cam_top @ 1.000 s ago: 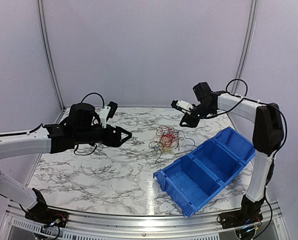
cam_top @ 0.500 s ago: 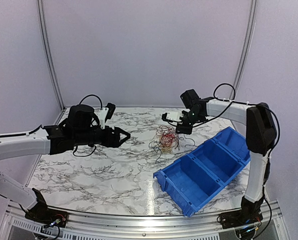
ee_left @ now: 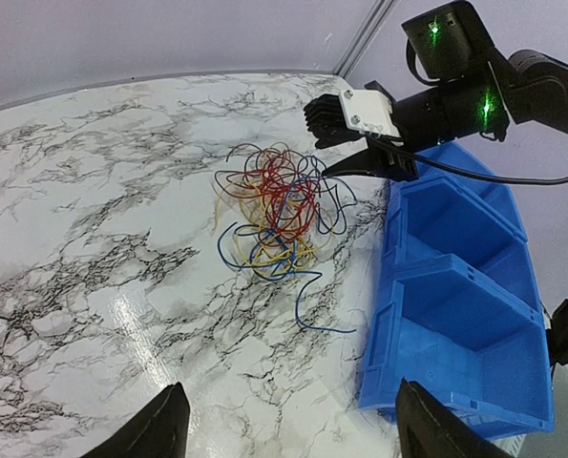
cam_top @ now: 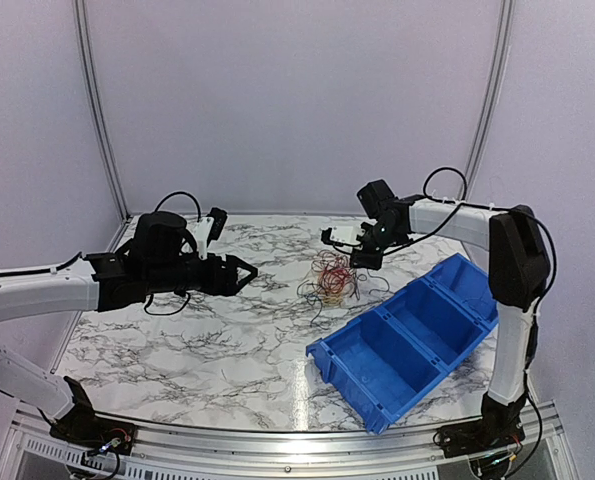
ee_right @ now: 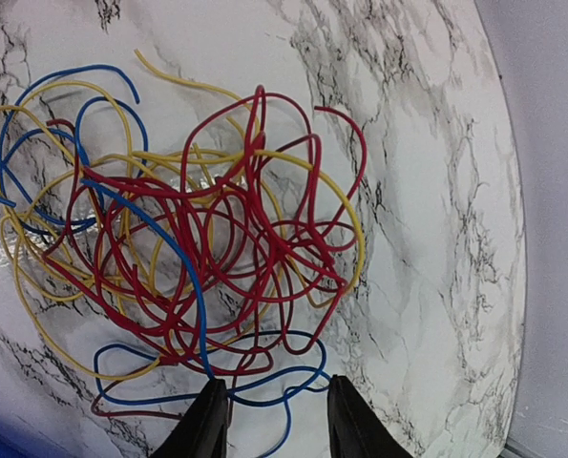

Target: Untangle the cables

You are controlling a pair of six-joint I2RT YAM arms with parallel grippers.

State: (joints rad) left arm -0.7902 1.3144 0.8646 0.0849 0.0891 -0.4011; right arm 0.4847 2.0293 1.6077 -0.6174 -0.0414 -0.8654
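The cables [cam_top: 332,275] lie in one tangled heap of red, yellow and blue loops mid-table, also seen in the left wrist view [ee_left: 274,205] and the right wrist view [ee_right: 198,239]. My right gripper [cam_top: 360,258] hangs over the heap's far right edge, pointing down. It is open [ee_right: 269,386], and thin blue loops [ee_right: 264,374] cross the gap between its fingertips without being clamped. My left gripper [cam_top: 249,271] hovers left of the heap, aimed at it. Its jaws stand wide open [ee_left: 290,391] with only table between them. A blue strand [ee_left: 307,305] trails toward it.
A long blue bin [cam_top: 417,330] with several compartments lies diagonally at the right front, its wall [ee_left: 384,286] close to the heap's right side. The marble table top [cam_top: 177,330] spreads to the left and front. Purple walls stand behind.
My right gripper has dropped slightly at the heap's far edge, its fingers now straddling blue loops. The left arm has barely shifted.
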